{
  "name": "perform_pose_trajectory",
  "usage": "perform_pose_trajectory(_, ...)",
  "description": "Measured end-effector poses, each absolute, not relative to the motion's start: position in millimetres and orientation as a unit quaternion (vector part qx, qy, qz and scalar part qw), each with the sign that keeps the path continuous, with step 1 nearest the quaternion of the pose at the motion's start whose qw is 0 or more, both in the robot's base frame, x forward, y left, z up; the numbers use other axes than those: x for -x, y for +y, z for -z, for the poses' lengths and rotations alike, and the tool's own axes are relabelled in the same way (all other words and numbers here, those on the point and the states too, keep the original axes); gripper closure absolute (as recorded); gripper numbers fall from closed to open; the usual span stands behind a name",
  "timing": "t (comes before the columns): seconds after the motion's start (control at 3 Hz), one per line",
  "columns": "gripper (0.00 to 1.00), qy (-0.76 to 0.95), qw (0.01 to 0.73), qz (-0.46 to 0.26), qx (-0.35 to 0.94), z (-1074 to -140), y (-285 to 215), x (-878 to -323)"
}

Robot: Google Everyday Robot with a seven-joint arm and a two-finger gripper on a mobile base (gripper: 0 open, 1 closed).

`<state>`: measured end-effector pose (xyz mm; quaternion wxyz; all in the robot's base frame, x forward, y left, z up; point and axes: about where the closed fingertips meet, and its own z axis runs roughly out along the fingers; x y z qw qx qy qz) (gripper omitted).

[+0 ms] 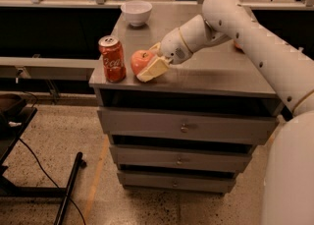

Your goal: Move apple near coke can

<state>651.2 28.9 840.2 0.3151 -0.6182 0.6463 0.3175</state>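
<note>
The reddish-pink apple (pixel 141 60) is at the front left of the grey cabinet top (pixel 221 74), just right of the red coke can (pixel 112 58), with a small gap between them. The can stands upright near the front left corner. My gripper (pixel 147 63) reaches in from the right and is opening to release the apple. One cream finger (pixel 153 69) lies along the apple's front and the other shows behind it. The apple sits at or just above the surface.
A white bowl (pixel 136 12) stands at the back left of the top. A sliver of an orange fruit (pixel 237 46) shows behind my arm at the right. Drawers are below, and a black stand is on the floor at left.
</note>
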Motion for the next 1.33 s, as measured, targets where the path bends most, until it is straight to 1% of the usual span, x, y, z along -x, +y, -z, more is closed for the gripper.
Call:
perform_pose_trajectory(0.33, 0.17, 0.643, 0.316, -0.320, 0.620, -840.3, 29.6, -651.4)
perform_pose_trajectory(0.67, 0.00, 0.639, 0.326, -0.313, 0.622, -852.1, 20.8, -657.9)
perform_pose_trajectory(1.0, 0.00, 0.642, 0.348, -0.294, 0.617, -880.5, -0.6, -672.8)
perform_pose_trajectory(1.33, 0.00, 0.651, 0.378, -0.274, 0.599, -920.7, -32.6, -691.3)
